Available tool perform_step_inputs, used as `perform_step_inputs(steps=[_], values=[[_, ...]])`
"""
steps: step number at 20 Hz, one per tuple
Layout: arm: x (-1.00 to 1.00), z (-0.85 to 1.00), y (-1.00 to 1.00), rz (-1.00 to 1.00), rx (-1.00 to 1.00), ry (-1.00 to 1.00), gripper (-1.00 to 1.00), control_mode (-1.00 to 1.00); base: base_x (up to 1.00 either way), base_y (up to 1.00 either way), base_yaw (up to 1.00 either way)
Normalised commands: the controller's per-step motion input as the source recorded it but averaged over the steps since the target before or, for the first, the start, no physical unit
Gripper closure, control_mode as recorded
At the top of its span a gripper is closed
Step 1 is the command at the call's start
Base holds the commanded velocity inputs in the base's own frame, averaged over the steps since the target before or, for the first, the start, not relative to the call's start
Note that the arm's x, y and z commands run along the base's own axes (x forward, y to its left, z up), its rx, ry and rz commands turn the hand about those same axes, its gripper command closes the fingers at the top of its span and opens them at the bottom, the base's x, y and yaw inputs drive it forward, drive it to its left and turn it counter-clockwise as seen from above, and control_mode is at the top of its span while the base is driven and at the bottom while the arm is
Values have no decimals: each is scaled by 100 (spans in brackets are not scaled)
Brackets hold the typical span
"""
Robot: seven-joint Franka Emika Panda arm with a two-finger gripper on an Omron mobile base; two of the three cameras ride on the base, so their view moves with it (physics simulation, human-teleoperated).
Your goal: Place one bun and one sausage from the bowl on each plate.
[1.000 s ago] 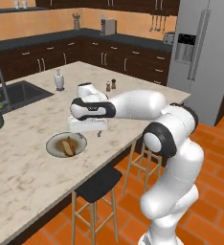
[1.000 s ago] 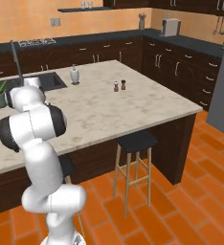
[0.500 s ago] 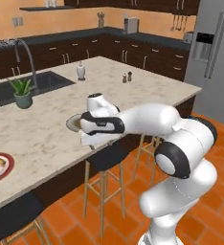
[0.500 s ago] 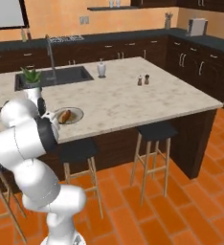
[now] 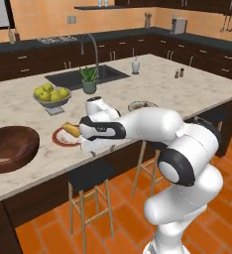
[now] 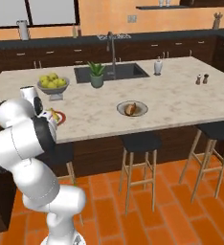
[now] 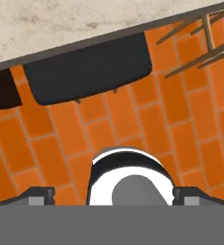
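Wooden bowl [image 5: 11, 147] sits at counter's left end; red-rimmed plate [image 5: 63, 138] just right of it, food already on it. Gripper [image 5: 92, 149] hangs off the counter edge beside that plate, bowl to its left; claw opening: cannot tell.

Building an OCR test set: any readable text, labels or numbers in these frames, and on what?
None readable. The wooden bowl, both plates, the fruit bowl, the soap bottle and the shakers carry no lettering; nothing legible on the cabinets either.
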Motion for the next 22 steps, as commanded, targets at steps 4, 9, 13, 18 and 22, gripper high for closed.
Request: perform_step_inputs(steps=[4, 9, 13, 18, 22], values=[[0, 0, 0, 0, 0, 0, -100, 100, -1, 100, 12], [0, 0, 0, 0, 0, 0, -100, 100, 82, 100, 1], [0, 0, 0, 0, 0, 0, -100, 100, 100, 98, 0], [0, -5, 0, 0, 1, 0, -100, -100, 49, 61, 0], [-11, -56, -44, -28, 0, -5, -100, -100, 0, 0, 0]])
